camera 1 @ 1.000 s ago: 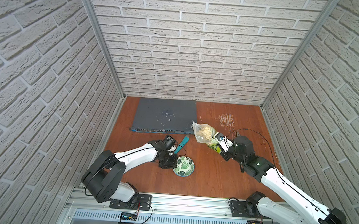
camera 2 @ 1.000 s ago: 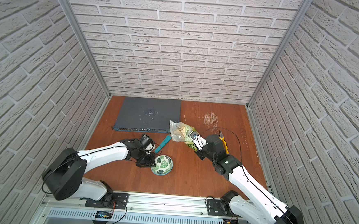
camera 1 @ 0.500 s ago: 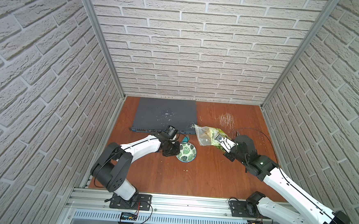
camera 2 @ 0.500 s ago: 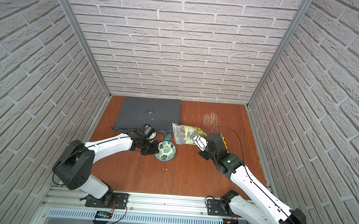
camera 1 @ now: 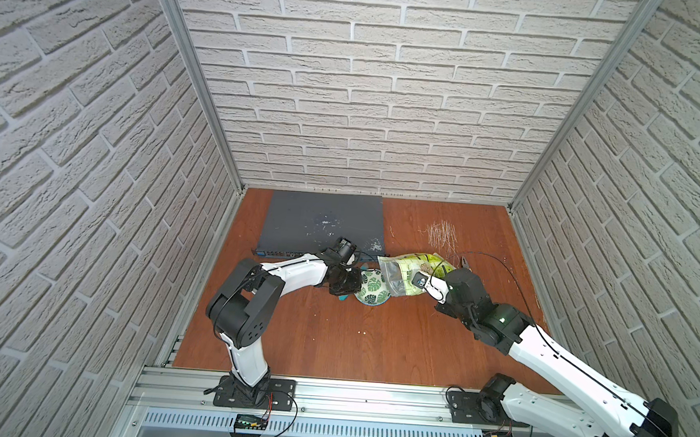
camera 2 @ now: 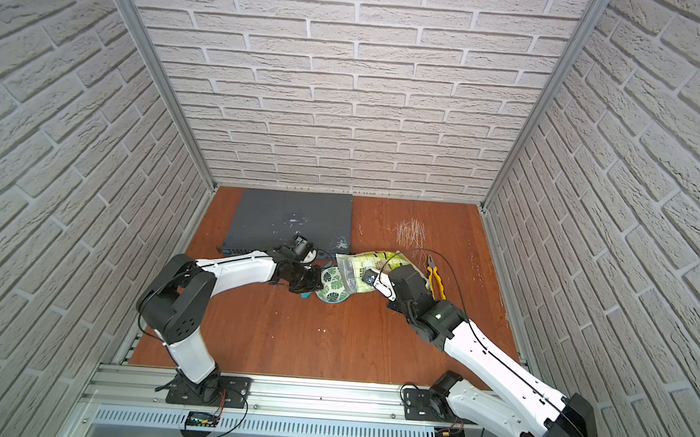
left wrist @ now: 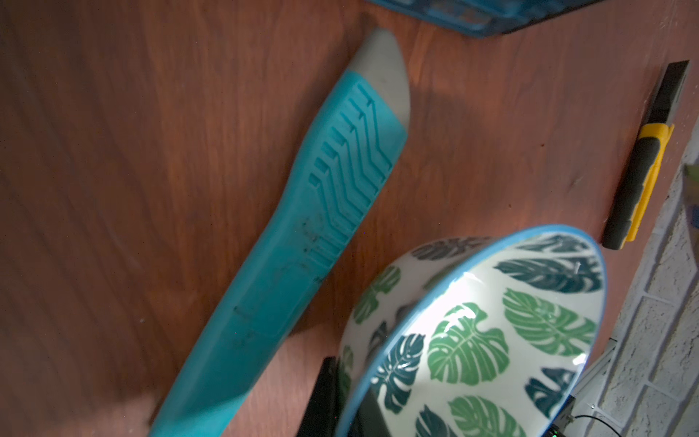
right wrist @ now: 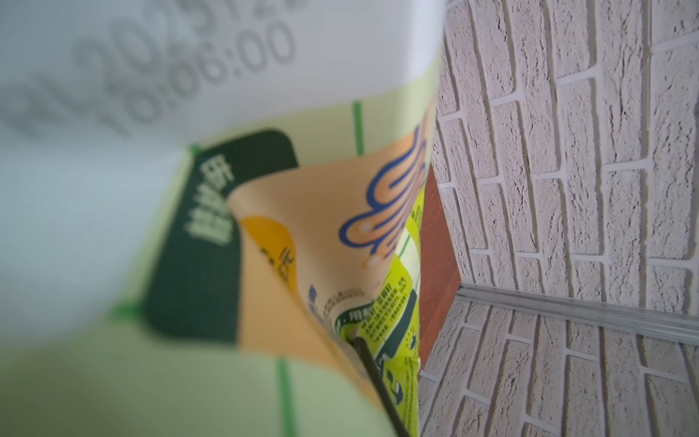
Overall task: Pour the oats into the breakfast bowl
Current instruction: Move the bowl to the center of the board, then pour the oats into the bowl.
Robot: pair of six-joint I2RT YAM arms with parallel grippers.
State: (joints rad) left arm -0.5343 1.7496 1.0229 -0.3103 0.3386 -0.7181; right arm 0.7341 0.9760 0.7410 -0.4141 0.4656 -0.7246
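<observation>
High top views share all; wrist cameras hug bowl (left wrist: 472,340), pouch (right wrist: 302,227).

Oats pouch (camera 1: 414,267): soft green, yellow label, tipped sideways, clear end overlapping the bowl's right rim.
Breakfast bowl (camera 1: 370,298): white, green leaf prints, mid-desk.

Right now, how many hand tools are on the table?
2: a teal tool beside the bowl, and yellow-handled pliers on the far side of the pouch from the bowl. The pouch may hide others.
</observation>
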